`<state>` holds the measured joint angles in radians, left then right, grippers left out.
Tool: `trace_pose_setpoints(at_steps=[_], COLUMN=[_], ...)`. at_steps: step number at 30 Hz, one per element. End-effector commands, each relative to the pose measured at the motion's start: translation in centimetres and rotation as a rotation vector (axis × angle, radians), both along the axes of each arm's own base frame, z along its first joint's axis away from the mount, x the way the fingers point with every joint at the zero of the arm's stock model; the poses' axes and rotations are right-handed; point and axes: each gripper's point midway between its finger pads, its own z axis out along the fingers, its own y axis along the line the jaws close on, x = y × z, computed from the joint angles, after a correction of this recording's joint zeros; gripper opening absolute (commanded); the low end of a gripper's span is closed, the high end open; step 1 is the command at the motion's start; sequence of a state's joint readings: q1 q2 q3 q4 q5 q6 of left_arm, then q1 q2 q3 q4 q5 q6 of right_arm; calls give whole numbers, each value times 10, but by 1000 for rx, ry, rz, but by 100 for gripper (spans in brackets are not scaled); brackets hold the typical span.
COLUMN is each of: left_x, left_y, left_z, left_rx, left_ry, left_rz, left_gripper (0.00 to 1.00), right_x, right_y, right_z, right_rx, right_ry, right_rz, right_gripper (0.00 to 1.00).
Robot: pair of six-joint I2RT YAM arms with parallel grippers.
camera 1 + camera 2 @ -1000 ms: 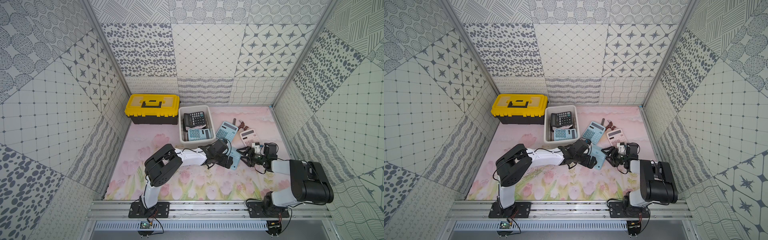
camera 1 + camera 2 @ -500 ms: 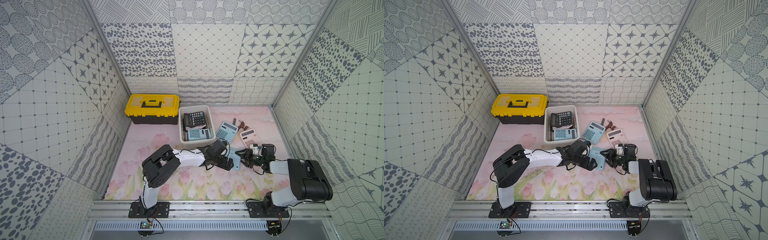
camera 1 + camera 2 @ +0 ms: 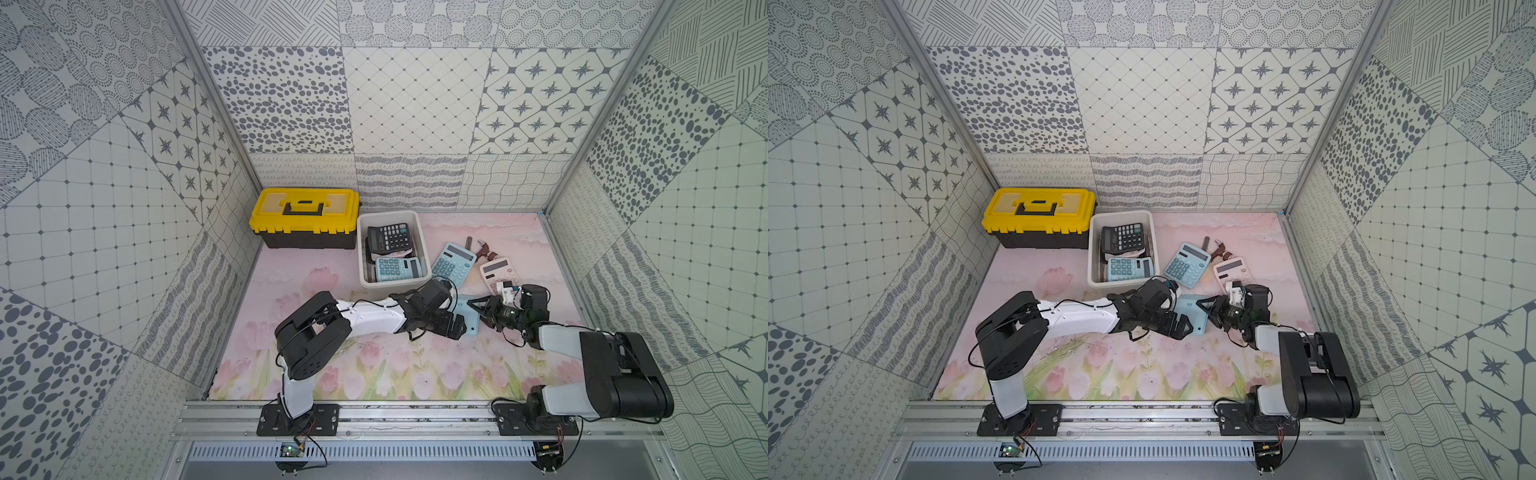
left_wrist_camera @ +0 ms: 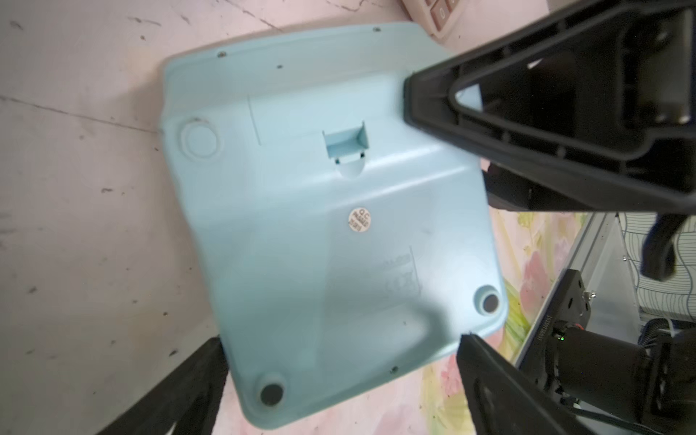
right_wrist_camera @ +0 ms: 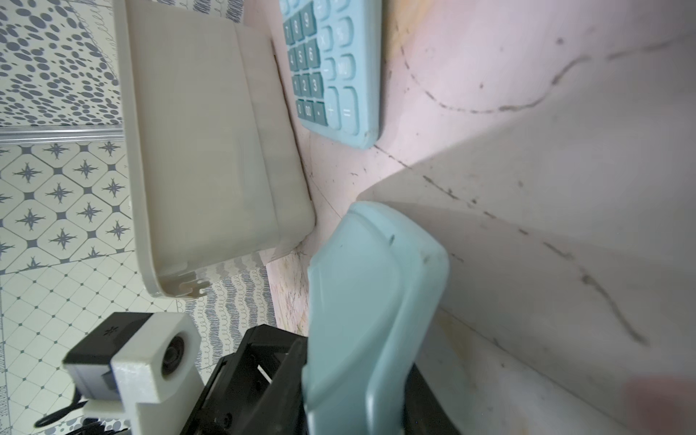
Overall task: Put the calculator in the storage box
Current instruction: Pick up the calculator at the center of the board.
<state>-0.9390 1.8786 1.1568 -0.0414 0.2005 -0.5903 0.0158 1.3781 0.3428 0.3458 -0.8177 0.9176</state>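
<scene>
Entry: tabletop (image 3: 374, 365), near part bare but for the arms. Pale blue calculator (image 3: 469, 320), face down at mid-scene, nearer than the storage box (image 3: 392, 284) and apart from it. Judged light, rigid hard plastic with a smooth, slippery back. Held tilted off the table, it is best pinched across the casing rim, sparing keys and display. Left hand (image 4: 339, 344): spread to its fullest, fingers either side of one end, gripping nothing. Right hand (image 3: 1203, 312): closed onto the right edge, one finger over the back. Against a second ago: right hand has come leftward onto the casing and narrowed. Left hand is as wide as then, and the calculator has turned and risen a little. Beyond: box holding a black calculator (image 3: 388, 237) and a boxed blue calculator (image 3: 397, 268). To its right, a second blue calculator (image 3: 453, 264) and a pink calculator (image 3: 496, 270). Far left, a yellow-lidded toolbox (image 3: 305, 216).
</scene>
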Motion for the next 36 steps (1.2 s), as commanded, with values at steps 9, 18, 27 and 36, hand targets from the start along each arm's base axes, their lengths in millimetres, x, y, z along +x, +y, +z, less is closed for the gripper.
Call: trace_pose_setpoints(at_steps=[9,18,27,36], left_x=[-7,-11,-4,3], left_y=[5,53,102,124], left_z=[66,144,188,212], left_rx=[-119,-125,-157,-267], left_ry=[28,0,88,289], left_rz=[37,189,318,425], left_gripper=[100,100,100,100], right_x=[-13,-15,-31,-46], right_y=[-3,4,31,46], right_z=[24,78,133,166], right_rx=[-92,-198,-394,-645], right_ry=[-81,-285,-518,-725], right_rz=[29,63,137,178], right_gripper=[28,28,29,29])
